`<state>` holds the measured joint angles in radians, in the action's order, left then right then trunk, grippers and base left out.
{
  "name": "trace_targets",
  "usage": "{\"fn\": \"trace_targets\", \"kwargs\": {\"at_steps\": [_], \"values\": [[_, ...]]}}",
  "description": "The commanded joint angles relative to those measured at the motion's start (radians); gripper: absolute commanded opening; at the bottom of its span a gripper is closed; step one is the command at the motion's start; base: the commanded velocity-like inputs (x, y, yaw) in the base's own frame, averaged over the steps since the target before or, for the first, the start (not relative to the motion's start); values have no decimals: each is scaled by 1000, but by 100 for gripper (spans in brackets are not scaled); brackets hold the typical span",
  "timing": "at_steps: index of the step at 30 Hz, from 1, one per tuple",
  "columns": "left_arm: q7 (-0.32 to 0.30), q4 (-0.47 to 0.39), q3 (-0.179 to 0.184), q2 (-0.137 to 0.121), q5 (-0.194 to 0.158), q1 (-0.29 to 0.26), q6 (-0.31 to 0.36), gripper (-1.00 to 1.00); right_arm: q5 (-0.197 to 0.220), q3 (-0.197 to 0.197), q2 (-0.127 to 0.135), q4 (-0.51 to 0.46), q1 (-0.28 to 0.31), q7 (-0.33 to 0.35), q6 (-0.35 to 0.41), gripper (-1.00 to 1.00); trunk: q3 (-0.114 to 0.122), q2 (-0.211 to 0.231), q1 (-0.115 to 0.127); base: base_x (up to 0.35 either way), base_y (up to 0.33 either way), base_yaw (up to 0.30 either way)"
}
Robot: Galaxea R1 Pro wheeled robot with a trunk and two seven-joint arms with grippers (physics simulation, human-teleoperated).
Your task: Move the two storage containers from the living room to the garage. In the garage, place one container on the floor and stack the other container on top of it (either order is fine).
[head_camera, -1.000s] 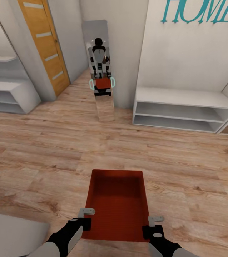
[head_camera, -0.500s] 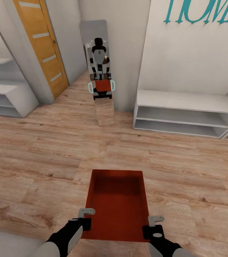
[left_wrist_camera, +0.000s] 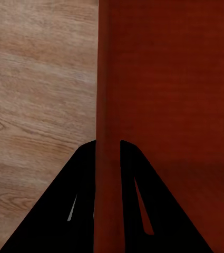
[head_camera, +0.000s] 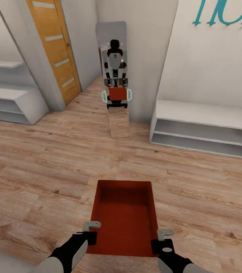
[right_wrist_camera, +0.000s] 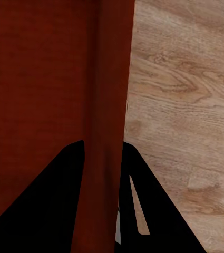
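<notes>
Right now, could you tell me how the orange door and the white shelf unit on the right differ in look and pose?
The door is warm orange wood with pale horizontal strips; the shelf unit is plain white. The door stands tall and upright at the left of the mirror; the shelf unit lies low and wide along the wall under the teal letters. The door is a flat panel; the shelf unit has open tiers. Both stand on the wood plank floor.

Empty orange-red storage container [head_camera: 124,216], level, open-top

It was a home hallway: wood plank floor [head_camera: 41,159], an orange door [head_camera: 54,49] and low white shelves [head_camera: 204,127] flanking a wall mirror [head_camera: 115,76].
</notes>
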<state>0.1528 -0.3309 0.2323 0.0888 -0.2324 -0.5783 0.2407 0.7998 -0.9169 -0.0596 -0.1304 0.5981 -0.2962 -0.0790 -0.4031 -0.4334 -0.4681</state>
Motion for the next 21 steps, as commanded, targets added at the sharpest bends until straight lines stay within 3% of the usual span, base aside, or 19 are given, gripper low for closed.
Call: {"fn": "trace_targets", "kwargs": {"at_steps": [1, 21], "values": [[11, -5, 33, -3, -22, -1, 3, -100, 25, -7, 18, -2, 0, 6, 1, -100, -1, -2, -1, 334, 0, 265], [11, -5, 35, -3, -22, -1, 3, -100, 25, -7, 18, -2, 0, 6, 1, -100, -1, -2, -1, 334, 0, 268]]}}
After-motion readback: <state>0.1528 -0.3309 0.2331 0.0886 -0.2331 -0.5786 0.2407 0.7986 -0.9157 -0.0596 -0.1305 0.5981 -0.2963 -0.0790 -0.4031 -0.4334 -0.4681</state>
